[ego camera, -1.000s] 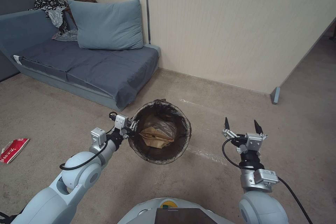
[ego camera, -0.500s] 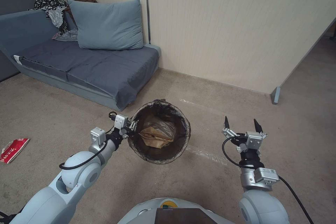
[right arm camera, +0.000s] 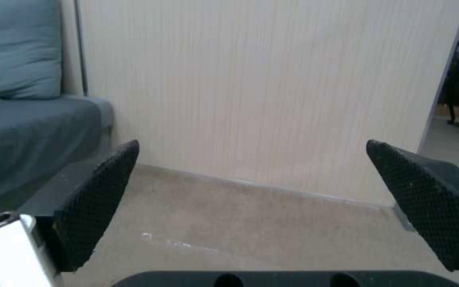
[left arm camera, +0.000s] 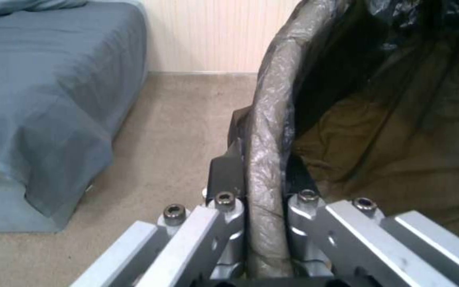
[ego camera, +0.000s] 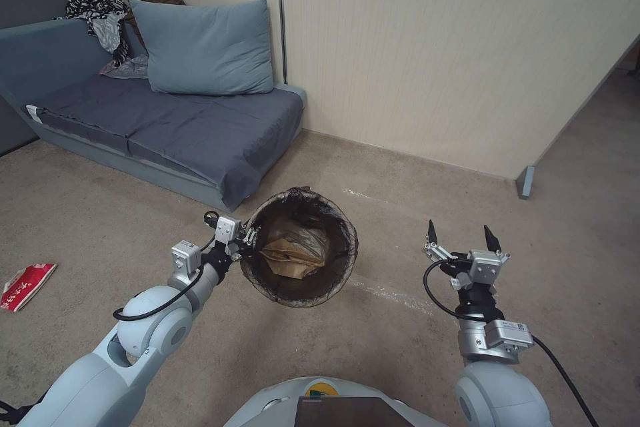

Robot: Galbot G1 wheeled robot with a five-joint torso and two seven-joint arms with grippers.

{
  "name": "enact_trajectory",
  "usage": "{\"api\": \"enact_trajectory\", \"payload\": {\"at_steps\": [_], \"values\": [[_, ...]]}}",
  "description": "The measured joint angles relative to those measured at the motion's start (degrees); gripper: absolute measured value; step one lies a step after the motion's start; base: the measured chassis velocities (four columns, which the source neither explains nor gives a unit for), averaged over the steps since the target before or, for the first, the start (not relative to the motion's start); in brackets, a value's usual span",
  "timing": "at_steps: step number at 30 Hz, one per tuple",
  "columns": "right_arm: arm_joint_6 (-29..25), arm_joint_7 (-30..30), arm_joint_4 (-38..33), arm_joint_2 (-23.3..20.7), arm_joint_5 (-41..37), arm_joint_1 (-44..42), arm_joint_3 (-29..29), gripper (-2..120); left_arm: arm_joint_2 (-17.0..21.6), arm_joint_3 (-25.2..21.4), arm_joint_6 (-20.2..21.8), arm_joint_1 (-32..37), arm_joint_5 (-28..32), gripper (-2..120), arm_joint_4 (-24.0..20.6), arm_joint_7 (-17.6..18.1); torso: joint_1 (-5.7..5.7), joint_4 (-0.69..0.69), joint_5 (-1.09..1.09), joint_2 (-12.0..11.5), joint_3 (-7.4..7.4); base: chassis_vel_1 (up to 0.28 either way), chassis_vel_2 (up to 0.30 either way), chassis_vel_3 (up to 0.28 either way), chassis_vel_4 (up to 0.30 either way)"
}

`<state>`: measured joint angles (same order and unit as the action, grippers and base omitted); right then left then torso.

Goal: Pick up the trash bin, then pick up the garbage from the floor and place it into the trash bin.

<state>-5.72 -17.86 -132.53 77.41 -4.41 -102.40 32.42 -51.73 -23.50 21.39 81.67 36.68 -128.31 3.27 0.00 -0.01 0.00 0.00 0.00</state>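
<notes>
Gripping the bin (ego camera: 299,250) rim in my left claw (ego camera: 248,238), my spread right claw (ego camera: 461,235) sits farther from the packet (ego camera: 27,285) on the floor far left.

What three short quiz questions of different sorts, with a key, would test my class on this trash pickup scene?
1. True or false: the right gripper holds litter.
2. Where is the left gripper clamped? A) trash bin rim B) pillow C) sofa
3. Which litter lies on the floor at the robot's far left?

Key: 1. False, it is open and empty. 2. A. 3. The red-and-white snack packet.
</notes>
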Motion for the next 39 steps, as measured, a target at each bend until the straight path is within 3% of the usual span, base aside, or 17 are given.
{"api": "enact_trajectory", "payload": {"at_steps": [17, 39], "values": [[-0.1, 0.1, -0.1, 0.0, 0.1, 0.0, -0.2, 100, 0.0, 0.0, 0.4, -0.2, 0.9, 4, -0.5, -0.1, 0.0, 0.01, 0.0, 0.0, 0.0, 0.036, 0.044, 0.031, 0.033], [-0.2, 0.3, -0.1, -0.1, 0.2, 0.2, -0.4, 100, 0.1, -0.1, 0.3, -0.4, 1.3, 4, -0.6, -0.2, 0.0, 0.01, 0.0, 0.0, 0.0, 0.116, 0.12, 0.116, 0.115]]}}
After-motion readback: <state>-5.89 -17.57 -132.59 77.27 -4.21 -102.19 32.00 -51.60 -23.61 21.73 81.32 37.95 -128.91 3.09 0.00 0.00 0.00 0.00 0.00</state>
